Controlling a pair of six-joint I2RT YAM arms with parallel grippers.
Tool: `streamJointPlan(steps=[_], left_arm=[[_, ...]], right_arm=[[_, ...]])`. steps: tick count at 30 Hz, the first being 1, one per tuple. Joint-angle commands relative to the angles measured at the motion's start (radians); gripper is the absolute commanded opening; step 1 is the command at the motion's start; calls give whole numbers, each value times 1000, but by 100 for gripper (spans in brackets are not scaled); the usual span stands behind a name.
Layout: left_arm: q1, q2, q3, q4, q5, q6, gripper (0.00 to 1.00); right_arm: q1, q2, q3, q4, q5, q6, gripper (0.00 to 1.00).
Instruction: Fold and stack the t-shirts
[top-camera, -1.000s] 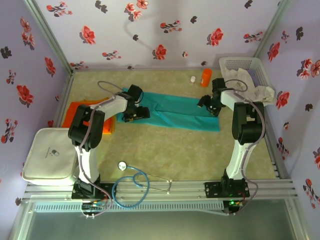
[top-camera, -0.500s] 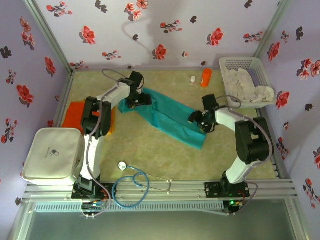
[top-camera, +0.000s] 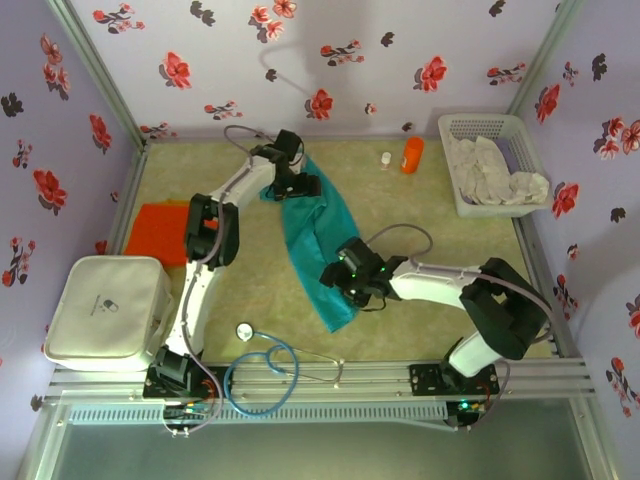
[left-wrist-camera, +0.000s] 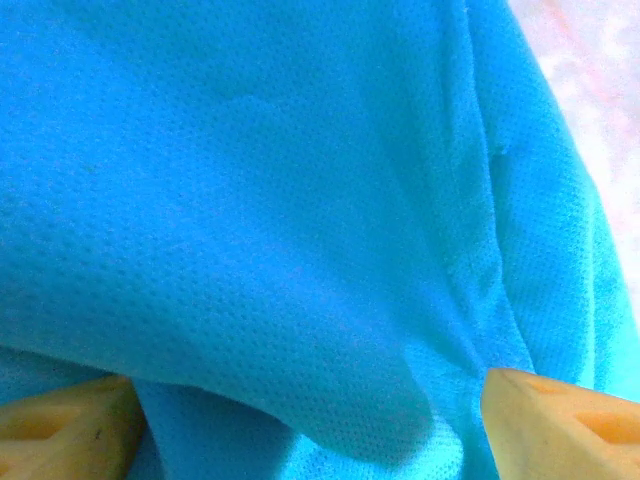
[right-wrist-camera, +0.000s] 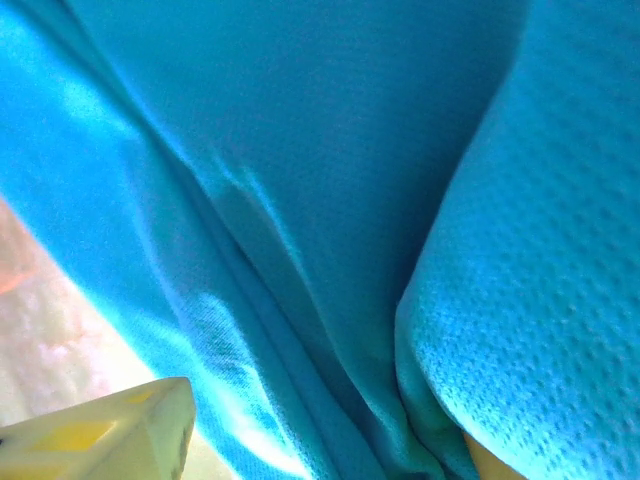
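From above, the long teal-green soft cloth t-shirt (top-camera: 315, 235) lies as a narrow twisted band on the beige table (top-camera: 420, 220), running from the far middle towards the near edge. Its far end is bunched under the left gripper (top-camera: 300, 187), and the right gripper (top-camera: 340, 276) sits on its near part, so both ends of the cloth are partly covered. The bright orange folded cloth t-shirt (top-camera: 155, 235) lies well apart at the left edge, with its right side cut off by the left arm. In the left wrist view, teal cloth drapes over the left gripper (left-wrist-camera: 310, 430). The yellow fingers (left-wrist-camera: 560, 425) stand wide apart at a fold whose creases run into one pad, and the tips are buried. In the right wrist view, the right gripper (right-wrist-camera: 300, 450) is likewise open on the shirt. One pale finger (right-wrist-camera: 110, 430) shows, while a thick fold almost smothers the other.
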Motion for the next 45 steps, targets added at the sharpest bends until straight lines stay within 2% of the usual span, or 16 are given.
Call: streamJointPlan(steps=[1, 6, 11, 14, 19, 22, 27, 31, 33, 45], left_arm=[[-38, 43, 70, -23, 36, 24, 81], [-38, 63, 131, -26, 35, 56, 82], [-4, 39, 159, -89, 9, 99, 82], [22, -29, 112, -96, 7, 117, 82], [48, -169, -21, -56, 26, 126, 81], [63, -221, -90, -47, 26, 118, 81], [116, -238, -181, 9, 30, 73, 79], [163, -184, -173, 53, 85, 52, 67], [177, -151, -155, 60, 119, 33, 59], [182, -58, -152, 139, 137, -60, 51]], right_arm=[[68, 110, -39, -38, 24, 122, 72], [128, 152, 14, -15, 26, 148, 72], [148, 74, 52, -157, 88, 119, 73], [146, -27, 61, -267, 146, 82, 75], [146, -152, 88, -404, 181, -87, 76], [117, -221, 63, -458, 204, -120, 75], [-21, -328, -24, -435, 163, -181, 70], [-115, -338, -72, -387, 92, -252, 66], [-129, -320, -77, -377, 79, -291, 64], [-128, -238, -196, -120, -24, -254, 50]])
